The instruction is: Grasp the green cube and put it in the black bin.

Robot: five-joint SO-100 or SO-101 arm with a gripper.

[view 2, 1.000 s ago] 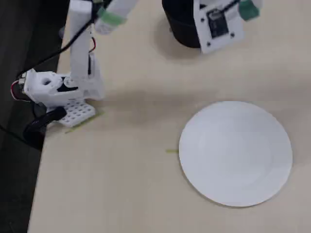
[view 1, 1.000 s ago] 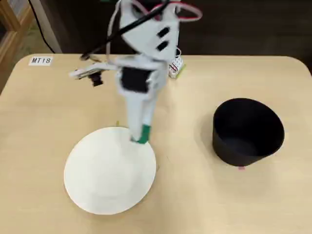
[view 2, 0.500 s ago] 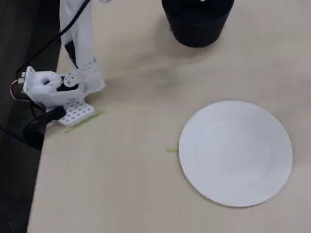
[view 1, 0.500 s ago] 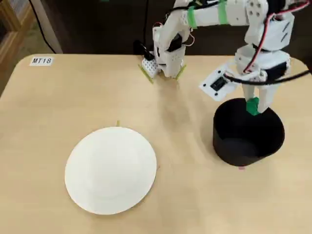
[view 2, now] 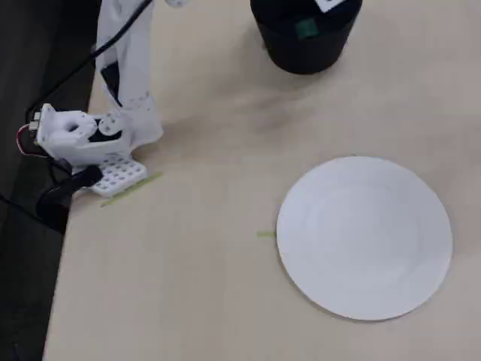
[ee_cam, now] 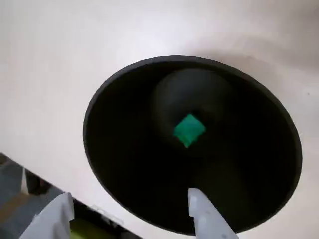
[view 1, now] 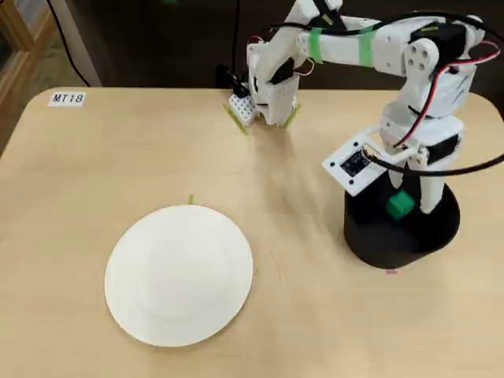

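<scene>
Right, the green cube (ee_cam: 189,130) sits inside the black bin (ee_cam: 124,164); in my wrist view it appears as a small green diamond over the darker round floor of the tub, a little up and left of the mouth's middle, touching neither finger. In a fixed view the cube (view 1: 400,205) shows just inside the bin's (view 1: 370,240) mouth, below the gripper (view 1: 411,201) and between the white finger on its right and the camera plate on its left. In another fixed view I catch the cube (view 2: 306,29) as a dull green patch within the bin (view 2: 301,53) at the top edge of the picture.

The gripper (ee_cam: 129,214) stands wide open and has hold of nothing: in the wrist view one white fingertip juts up from the bottom edge over the bin's near rim, the other sits far off at the lower left, outside the tub. The cube lies beyond the fingertips, well apart from both.

The arm (view 1: 346,43) reaches from its base (view 1: 264,98) at the table's far edge across to the bin on the right of that view. The white plate (view 1: 179,274) lies flat on the table (view 1: 94,173), well apart from the bin, with nothing on it. A label reading MT18 (view 1: 66,98) is stuck near the table's far left corner.
</scene>
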